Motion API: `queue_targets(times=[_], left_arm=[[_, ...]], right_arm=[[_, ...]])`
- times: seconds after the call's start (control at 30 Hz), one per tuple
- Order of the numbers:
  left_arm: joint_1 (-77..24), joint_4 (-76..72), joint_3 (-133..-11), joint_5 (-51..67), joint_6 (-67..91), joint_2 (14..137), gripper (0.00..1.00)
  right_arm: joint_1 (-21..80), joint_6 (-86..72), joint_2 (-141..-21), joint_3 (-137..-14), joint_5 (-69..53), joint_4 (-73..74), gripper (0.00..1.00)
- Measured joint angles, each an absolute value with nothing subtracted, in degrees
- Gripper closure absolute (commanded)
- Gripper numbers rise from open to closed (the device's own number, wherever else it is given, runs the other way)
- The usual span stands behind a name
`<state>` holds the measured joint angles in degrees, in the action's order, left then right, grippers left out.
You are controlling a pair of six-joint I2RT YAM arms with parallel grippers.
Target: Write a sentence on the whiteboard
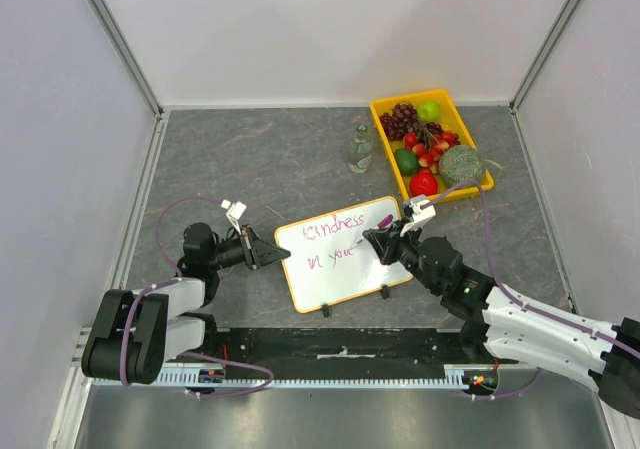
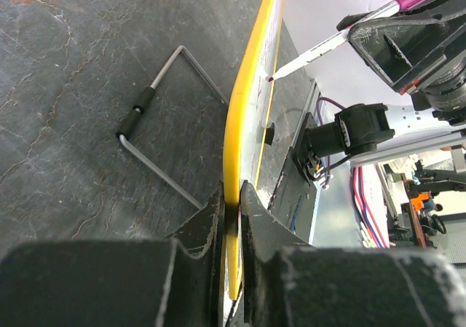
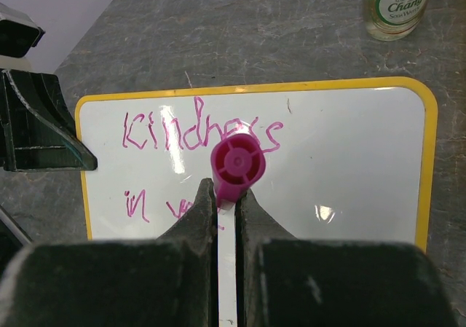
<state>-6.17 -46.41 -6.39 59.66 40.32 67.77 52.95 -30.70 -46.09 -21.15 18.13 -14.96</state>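
Note:
The whiteboard (image 1: 345, 254) with its yellow rim lies tilted on the grey table; it also shows edge-on in the left wrist view (image 2: 244, 108) and face-on in the right wrist view (image 3: 349, 167). The sentence (image 1: 335, 227) reads "Kindness" with "in you" below it (image 3: 196, 132). My left gripper (image 1: 278, 256) is shut on the board's left edge (image 2: 233, 210). My right gripper (image 1: 388, 237) is shut on a pink-capped marker (image 3: 237, 167). The marker's tip touches the board in the left wrist view (image 2: 271, 79).
A yellow tray (image 1: 481, 184) of fruit stands at the back right. A small glass bottle (image 1: 360, 149) stands beside it, also in the right wrist view (image 3: 393, 6). The board's wire stand (image 2: 156, 134) lies behind it. Walls enclose the table.

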Motion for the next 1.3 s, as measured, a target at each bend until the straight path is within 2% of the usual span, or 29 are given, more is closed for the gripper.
queue_targets(times=[1.3], left_arm=[[-6.17,-46.46,-6.42,59.66,40.32,67.9,0.98]], right_arm=[[52.6,-31.31,-42.17,-17.78,18.0,-14.7,1.0]])
